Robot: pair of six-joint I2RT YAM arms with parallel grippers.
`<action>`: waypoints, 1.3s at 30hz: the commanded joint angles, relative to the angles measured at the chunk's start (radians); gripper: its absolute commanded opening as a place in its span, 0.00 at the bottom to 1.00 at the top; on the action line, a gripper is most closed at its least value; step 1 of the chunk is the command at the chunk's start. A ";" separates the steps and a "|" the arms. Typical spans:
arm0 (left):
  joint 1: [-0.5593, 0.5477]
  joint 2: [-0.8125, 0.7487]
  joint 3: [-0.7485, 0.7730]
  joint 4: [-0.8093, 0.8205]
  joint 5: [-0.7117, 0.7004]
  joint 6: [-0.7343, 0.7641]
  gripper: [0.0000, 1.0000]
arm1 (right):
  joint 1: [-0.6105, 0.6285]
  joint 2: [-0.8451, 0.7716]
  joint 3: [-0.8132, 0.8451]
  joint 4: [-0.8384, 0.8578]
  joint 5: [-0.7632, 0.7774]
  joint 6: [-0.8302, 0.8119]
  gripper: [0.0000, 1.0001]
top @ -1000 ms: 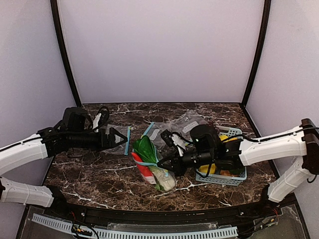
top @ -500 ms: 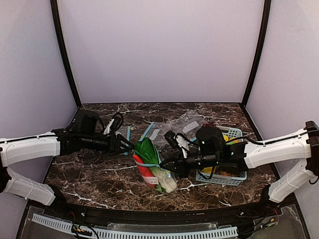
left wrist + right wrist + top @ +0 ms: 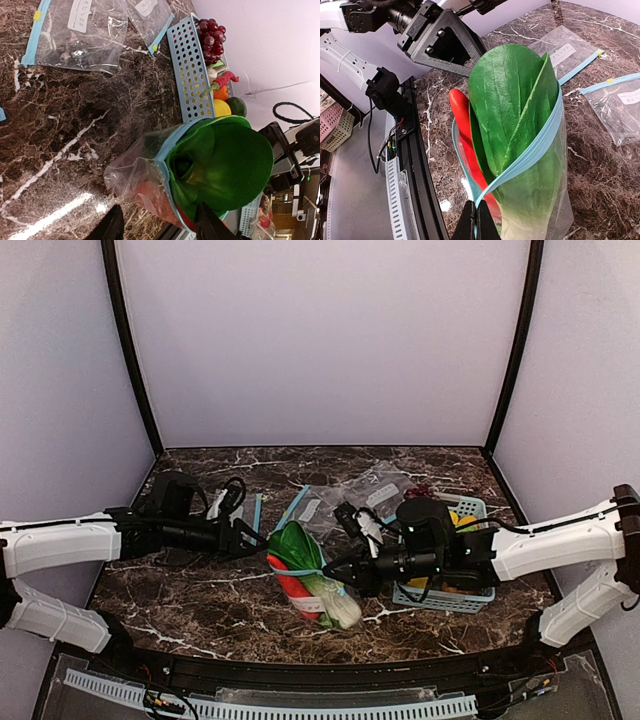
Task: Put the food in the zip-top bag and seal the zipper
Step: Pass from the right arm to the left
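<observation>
Clear zip-top bag point(image 3: 125, 175), stood upright by right gripper point(image 3: 476, 220) pinched on zipper point(image 3: 540, 140), likely to hold mouth open; leafy vegetable point(image 3: 510, 100), red-orange vegetable point(image 3: 462, 120) inside. Left gripper point(image 3: 160, 227) half-spread just short of bag; not gripping it.

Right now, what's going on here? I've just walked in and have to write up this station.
The right gripper is shut on the zipper, holding the zip-top bag by its rim. The leafy vegetable and the red-orange vegetable sit in it with their tops poking out, so the mouth is not sealed. The left gripper is just short of the bag's other side; it is not gripping the bag.
</observation>
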 commanded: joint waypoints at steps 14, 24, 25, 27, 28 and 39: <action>-0.051 0.004 -0.010 0.026 0.004 -0.052 0.32 | 0.009 -0.038 -0.028 0.052 0.041 0.026 0.00; -0.082 0.057 0.015 0.088 0.007 -0.082 0.39 | 0.009 -0.038 -0.031 0.053 0.040 0.029 0.00; -0.082 0.059 0.015 0.091 0.003 -0.087 0.40 | 0.008 -0.039 -0.032 0.053 0.041 0.029 0.00; -0.082 0.060 0.012 0.107 -0.009 -0.099 0.41 | 0.009 -0.039 -0.036 0.057 0.040 0.030 0.00; -0.082 0.058 0.011 0.121 -0.014 -0.107 0.42 | 0.009 -0.039 -0.038 0.059 0.040 0.031 0.00; -0.089 0.102 0.034 0.180 -0.016 -0.136 0.45 | 0.008 -0.036 -0.045 0.068 0.034 0.034 0.00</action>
